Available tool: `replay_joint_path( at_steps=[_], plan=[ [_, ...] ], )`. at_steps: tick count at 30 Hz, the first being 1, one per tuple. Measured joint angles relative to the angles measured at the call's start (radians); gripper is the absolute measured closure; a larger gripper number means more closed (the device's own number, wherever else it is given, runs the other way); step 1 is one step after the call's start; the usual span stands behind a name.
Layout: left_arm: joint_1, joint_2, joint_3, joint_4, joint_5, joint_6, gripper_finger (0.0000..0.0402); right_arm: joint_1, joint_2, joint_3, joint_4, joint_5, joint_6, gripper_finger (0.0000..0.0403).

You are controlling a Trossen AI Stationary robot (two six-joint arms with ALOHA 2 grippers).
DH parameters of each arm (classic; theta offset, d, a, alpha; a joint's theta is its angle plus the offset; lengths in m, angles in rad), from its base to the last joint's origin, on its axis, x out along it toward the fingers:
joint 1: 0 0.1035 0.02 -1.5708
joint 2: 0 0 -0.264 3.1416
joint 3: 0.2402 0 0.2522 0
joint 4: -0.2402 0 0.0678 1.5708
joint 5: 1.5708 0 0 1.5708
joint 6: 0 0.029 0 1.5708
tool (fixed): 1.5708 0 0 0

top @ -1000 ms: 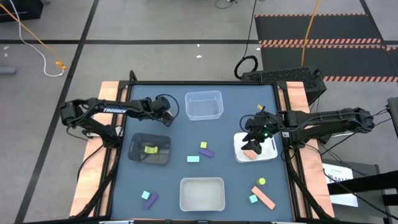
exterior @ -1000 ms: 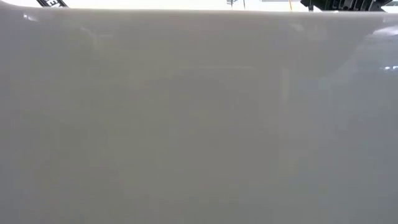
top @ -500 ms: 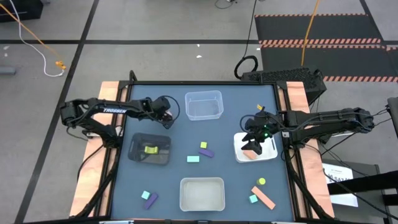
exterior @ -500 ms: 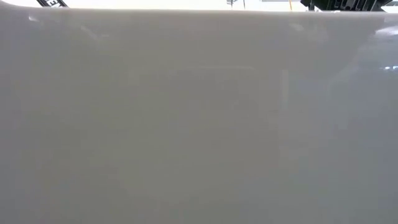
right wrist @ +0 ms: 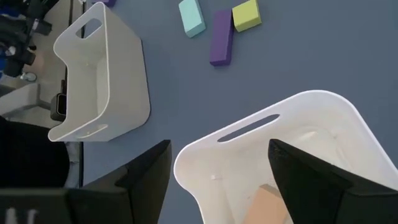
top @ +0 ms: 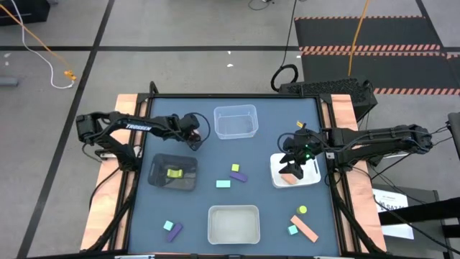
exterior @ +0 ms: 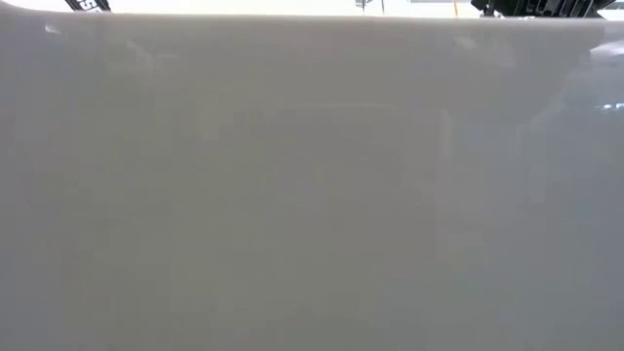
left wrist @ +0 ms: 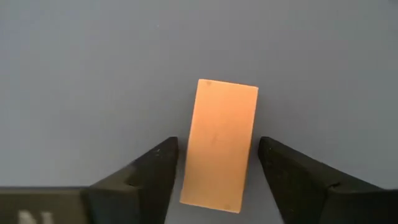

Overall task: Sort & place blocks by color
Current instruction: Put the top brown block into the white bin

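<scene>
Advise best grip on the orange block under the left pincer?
Come straight down on the orange block, which lies flat on the table. The open left pincer already straddles it; close across the two long sides, the narrow width, near mid-length.

1. Between the left gripper's matt black fingers [left wrist: 146, 171], the orange bar [left wrist: 219, 145] looks smooth and matt.
2. Table top [left wrist: 93, 74]: matt blue-grey.
3. White tray [right wrist: 323, 130] beyond the right fingers: smooth plastic.

White "TROSSEN" lettering along the left arm [top: 136, 126] in the high view, a cut-off sliver of white lettering at the low view's top left, unreadable, nothing else legible.
</scene>
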Motion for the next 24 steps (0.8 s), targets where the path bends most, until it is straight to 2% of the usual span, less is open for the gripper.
replay_joint_path(
  at_steps=[4, 8, 13, 18, 24],
  plan=[
    [0.0, -0.024, -0.003, 0.002, 0.003, -0.025, 0.0274, 0.0, 0.0, 0.0, 0.0, 0.001, 0.0, 0.0143],
    [0.002, -0.068, -0.007, 0.019, -0.015, -0.03, 0.0274, 0.0, 0.0, 0.0, 0.0, 0.034, -0.002, 0.0143],
    [-0.009, -0.162, -0.006, 0.13, -0.007, -0.029, 0.0274, -0.001, 0.0, 0.0, 0.0, 0.081, -0.033, 0.0143],
    [-0.055, -0.28, -0.006, 0.319, 0.024, -0.002, 0.0274, 0.0, 0.0, 0.0, 0.033, 0.089, -0.059, 0.0143],
    [-0.156, -0.372, -0.005, 0.656, 0.027, 0.101, 0.0274, 0.0, 0.0, 0.0, 0.153, 0.223, -0.168, 0.0146]
  ],
)
